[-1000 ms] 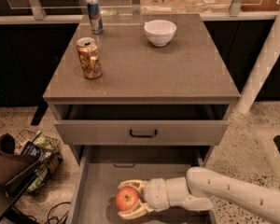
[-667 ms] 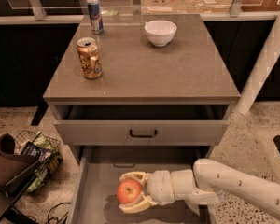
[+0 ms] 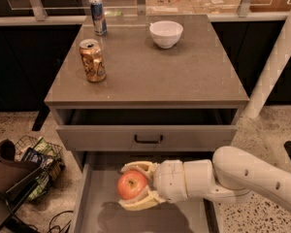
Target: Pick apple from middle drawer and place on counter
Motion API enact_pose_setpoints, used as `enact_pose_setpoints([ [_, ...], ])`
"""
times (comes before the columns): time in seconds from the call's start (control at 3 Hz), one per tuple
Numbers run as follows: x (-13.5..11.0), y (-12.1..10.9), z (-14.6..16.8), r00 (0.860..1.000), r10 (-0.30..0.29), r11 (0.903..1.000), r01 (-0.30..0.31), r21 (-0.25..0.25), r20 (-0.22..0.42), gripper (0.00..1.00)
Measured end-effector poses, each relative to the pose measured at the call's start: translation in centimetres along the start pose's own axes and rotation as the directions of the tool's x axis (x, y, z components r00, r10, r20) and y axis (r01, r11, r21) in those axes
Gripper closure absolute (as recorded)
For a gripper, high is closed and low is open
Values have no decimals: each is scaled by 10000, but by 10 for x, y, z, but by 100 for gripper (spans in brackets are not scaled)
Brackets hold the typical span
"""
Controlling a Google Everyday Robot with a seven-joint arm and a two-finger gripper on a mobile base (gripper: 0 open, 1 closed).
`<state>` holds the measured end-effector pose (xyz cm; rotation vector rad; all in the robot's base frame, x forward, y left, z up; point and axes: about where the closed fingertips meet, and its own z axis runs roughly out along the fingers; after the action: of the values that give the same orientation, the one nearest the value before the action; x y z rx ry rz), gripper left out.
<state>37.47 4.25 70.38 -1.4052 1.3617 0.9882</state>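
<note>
the hand (image 3: 131, 186) is closed tight around the apple (image 3: 132, 184), over the middle drawer (image 3: 98, 216) floor, at six o'clock from the desk (image 3: 150, 76).

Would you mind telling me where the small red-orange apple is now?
The small red-orange apple sits clasped in the cream gripper, low in the camera view, over the open grey middle drawer, beneath the handled drawer front.

Nothing legible on gold can (image 3: 92, 60) or blue can (image 3: 98, 16); hand (image 3: 127, 187) holds apple (image 3: 133, 183) over middle drawer (image 3: 106, 218).
</note>
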Motion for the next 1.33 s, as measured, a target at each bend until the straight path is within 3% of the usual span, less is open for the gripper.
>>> enact_pose_setpoints([
  [0.67,-69,-16,-24,9990,-135,9959,172,892,-418,100],
  [1.0,-88,-32,-31,9982,-19,9880,112,1540,-605,100],
  [1.33,-100,-49,-42,9965,447,9637,-242,2659,-711,100],
])
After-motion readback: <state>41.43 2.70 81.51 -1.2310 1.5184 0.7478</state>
